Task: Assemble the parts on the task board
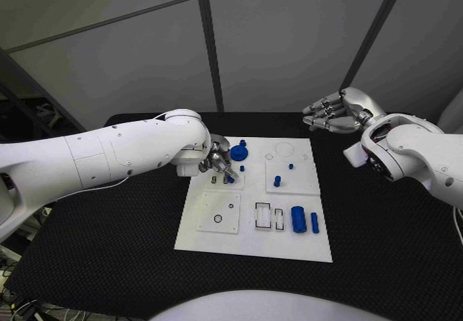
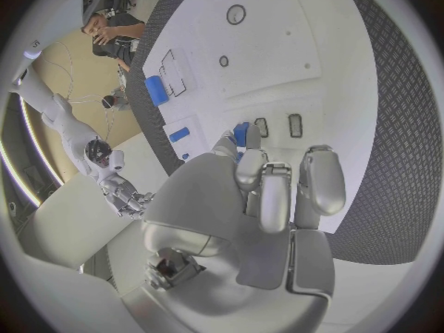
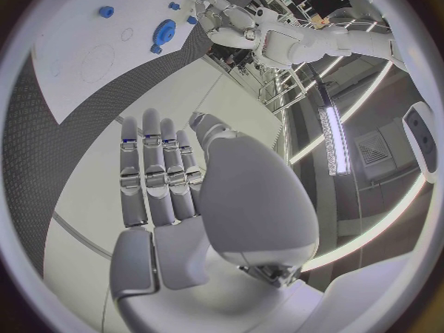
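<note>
The left hand (image 1: 218, 160) pinches a small blue part (image 1: 229, 178) over the board's (image 1: 253, 246) far-left slots, seemingly to seat it next, while the right hand (image 1: 336, 111) hangs open and empty beyond the board's far right.

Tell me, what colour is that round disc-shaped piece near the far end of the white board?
Blue. The round disc-shaped piece shows best in the head view.

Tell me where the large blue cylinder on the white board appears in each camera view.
Head view: large blue cylinder at the board's near right, beside the rectangular slots.
Left wrist view: cylinder beside the same slots.
Right wrist view: not in it.
Shared landmark: the white board.
</note>
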Robot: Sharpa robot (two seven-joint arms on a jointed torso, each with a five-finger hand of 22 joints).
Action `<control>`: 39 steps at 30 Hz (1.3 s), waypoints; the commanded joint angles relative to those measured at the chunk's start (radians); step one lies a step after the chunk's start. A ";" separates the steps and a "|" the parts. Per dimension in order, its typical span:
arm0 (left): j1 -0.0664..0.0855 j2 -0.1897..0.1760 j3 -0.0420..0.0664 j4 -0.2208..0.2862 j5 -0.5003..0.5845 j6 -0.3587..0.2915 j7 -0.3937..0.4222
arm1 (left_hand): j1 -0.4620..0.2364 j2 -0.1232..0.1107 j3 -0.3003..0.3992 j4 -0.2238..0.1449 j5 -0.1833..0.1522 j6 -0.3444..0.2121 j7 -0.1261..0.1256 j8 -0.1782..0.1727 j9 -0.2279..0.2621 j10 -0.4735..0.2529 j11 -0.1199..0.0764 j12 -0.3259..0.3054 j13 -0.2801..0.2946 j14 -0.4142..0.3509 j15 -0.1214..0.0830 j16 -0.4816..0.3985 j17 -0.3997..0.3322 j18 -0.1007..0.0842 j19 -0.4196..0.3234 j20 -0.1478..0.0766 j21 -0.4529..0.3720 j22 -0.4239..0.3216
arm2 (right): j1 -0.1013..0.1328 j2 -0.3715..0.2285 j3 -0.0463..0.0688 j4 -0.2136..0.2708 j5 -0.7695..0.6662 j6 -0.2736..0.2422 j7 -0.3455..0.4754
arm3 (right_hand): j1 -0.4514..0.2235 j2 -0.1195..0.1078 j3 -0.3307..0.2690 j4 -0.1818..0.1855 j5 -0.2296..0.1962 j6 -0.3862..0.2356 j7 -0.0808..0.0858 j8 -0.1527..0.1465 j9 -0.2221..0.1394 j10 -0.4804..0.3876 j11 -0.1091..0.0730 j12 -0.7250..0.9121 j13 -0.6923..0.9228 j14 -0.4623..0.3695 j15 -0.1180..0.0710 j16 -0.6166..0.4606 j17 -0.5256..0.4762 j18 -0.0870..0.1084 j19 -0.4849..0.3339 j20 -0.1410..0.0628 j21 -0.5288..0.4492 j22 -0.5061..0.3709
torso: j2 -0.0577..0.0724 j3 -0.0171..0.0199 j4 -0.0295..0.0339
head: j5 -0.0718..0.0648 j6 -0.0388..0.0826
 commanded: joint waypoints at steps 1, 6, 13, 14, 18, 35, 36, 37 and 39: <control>-0.001 -0.004 -0.001 0.006 0.051 -0.004 -0.002 | 0.035 -0.018 0.101 -0.037 0.004 -0.008 0.001 -0.007 0.010 -0.003 0.000 -0.009 -0.003 0.064 -0.005 -0.006 0.151 0.007 0.002 -0.006 0.004 0.003 | 0.002 0.002 0.001 -0.001 -0.003 0.008 0.003 | -0.007 0.001 -0.003 -0.001 0.007 0.006 0.002 0.002 0.000 0.006 0.002 -0.003 -0.001 0.008 0.001 -0.006 0.001 0.013 0.009 0.001 -0.005 -0.001 | 0.000 0.0001 0.0012 | 0.000 0.000; -0.002 -0.016 -0.001 0.017 0.073 -0.029 0.001 | -0.030 -0.143 0.389 -0.022 0.002 -0.003 0.006 -0.010 0.050 0.006 -0.003 -0.020 -0.009 0.065 0.006 -0.005 0.154 0.006 0.004 -0.001 0.005 0.016 | 0.002 0.003 0.001 -0.004 -0.003 0.008 0.004 | -0.007 0.000 -0.003 -0.001 0.009 0.005 0.002 0.001 0.000 0.006 0.002 -0.003 -0.001 0.008 0.001 -0.007 0.001 0.013 0.010 0.001 -0.006 -0.002 | -0.001 0.0002 0.0028 | 0.003 0.000; -0.002 -0.052 -0.001 0.051 0.095 -0.112 0.005 | -0.116 -0.211 0.567 -0.065 -0.001 -0.001 0.005 0.006 0.101 0.018 0.002 -0.016 -0.001 0.069 -0.001 0.001 0.162 0.005 0.012 -0.001 0.008 0.031 | 0.002 0.004 0.001 -0.009 -0.003 0.008 0.005 | -0.008 0.000 -0.003 -0.001 0.011 0.005 0.002 0.001 0.000 0.005 0.002 -0.003 -0.002 0.008 0.001 -0.008 0.001 0.013 0.011 0.001 -0.007 -0.003 | 0.000 0.0005 0.0026 | 0.009 0.001; -0.002 -0.059 -0.001 0.057 0.096 -0.127 0.006 | -0.121 -0.215 0.578 -0.072 -0.001 -0.001 0.005 0.008 0.105 0.019 0.002 -0.016 -0.001 0.070 -0.002 0.003 0.164 0.005 0.014 -0.002 0.009 0.033 | 0.002 0.003 0.001 -0.009 -0.003 0.008 0.005 | -0.008 0.000 -0.003 -0.001 0.011 0.005 0.002 0.001 0.000 0.005 0.002 -0.003 -0.002 0.008 0.001 -0.008 0.001 0.013 0.011 0.001 -0.007 -0.003 | 0.000 0.0005 0.0026 | 0.009 0.001; -0.003 -0.082 -0.001 0.077 0.099 -0.178 0.009 | -0.139 -0.227 0.612 -0.090 -0.001 -0.001 0.005 0.012 0.118 0.023 0.001 -0.015 0.001 0.072 -0.003 0.007 0.168 0.004 0.019 -0.002 0.011 0.040 | 0.002 0.000 0.001 -0.010 -0.003 0.008 0.005 | -0.011 -0.001 -0.004 0.000 0.013 0.004 0.002 0.000 -0.001 0.005 0.003 -0.004 -0.002 0.008 0.001 -0.009 0.002 0.012 0.011 0.001 -0.009 -0.004 | -0.001 0.0009 0.0036 | 0.011 0.000; -0.039 -0.131 -0.002 0.146 -0.012 -0.344 0.008 | -0.160 -0.242 0.654 -0.113 -0.001 0.002 0.003 0.019 0.136 0.032 0.000 -0.010 0.007 0.075 -0.004 0.014 0.176 0.003 0.021 -0.003 0.011 0.044 | 0.002 -0.006 0.001 -0.013 -0.003 0.005 0.007 | -0.013 -0.002 -0.005 0.001 0.014 0.002 0.003 0.000 -0.001 0.004 0.003 -0.004 -0.003 0.008 0.002 -0.010 0.002 0.012 0.012 0.002 -0.012 -0.006 | -0.007 0.0091 0.0208 | 0.007 -0.011; -0.041 -0.129 -0.002 0.145 -0.020 -0.348 0.008 | -0.161 -0.242 0.656 -0.114 -0.001 0.002 0.003 0.020 0.137 0.032 -0.001 -0.010 0.007 0.076 -0.004 0.014 0.176 0.003 0.021 -0.004 0.011 0.044 | 0.002 -0.006 0.001 -0.014 -0.003 0.005 0.007 | -0.013 -0.002 -0.005 0.001 0.014 0.002 0.003 0.000 -0.001 0.004 0.003 -0.004 -0.003 0.008 0.002 -0.010 0.002 0.012 0.012 0.002 -0.012 -0.006 | -0.007 0.0094 0.0209 | 0.007 -0.011; -0.042 -0.128 -0.002 0.145 -0.025 -0.350 0.007 | -0.162 -0.243 0.657 -0.114 -0.001 0.002 0.003 0.020 0.138 0.032 -0.001 -0.010 0.007 0.076 -0.005 0.014 0.176 0.003 0.021 -0.004 0.012 0.045 | 0.002 -0.006 0.001 -0.014 -0.003 0.005 0.007 | -0.014 -0.002 -0.005 0.002 0.015 0.002 0.003 -0.001 -0.001 0.003 0.004 -0.004 -0.003 0.007 0.002 -0.011 0.002 0.012 0.012 0.002 -0.013 -0.007 | -0.007 0.0095 0.0206 | 0.007 -0.012; -0.046 -0.124 -0.002 0.143 -0.035 -0.354 0.007 | -0.164 -0.243 0.659 -0.115 -0.001 0.002 0.003 0.020 0.139 0.032 -0.001 -0.011 0.007 0.076 -0.005 0.014 0.176 0.003 0.022 -0.004 0.012 0.045 | 0.002 -0.006 0.001 -0.014 -0.003 0.006 0.007 | -0.014 -0.002 -0.005 0.002 0.015 0.002 0.003 -0.001 -0.001 0.003 0.004 -0.005 -0.003 0.007 0.002 -0.011 0.002 0.012 0.013 0.002 -0.013 -0.007 | -0.006 0.0087 0.0200 | 0.007 -0.012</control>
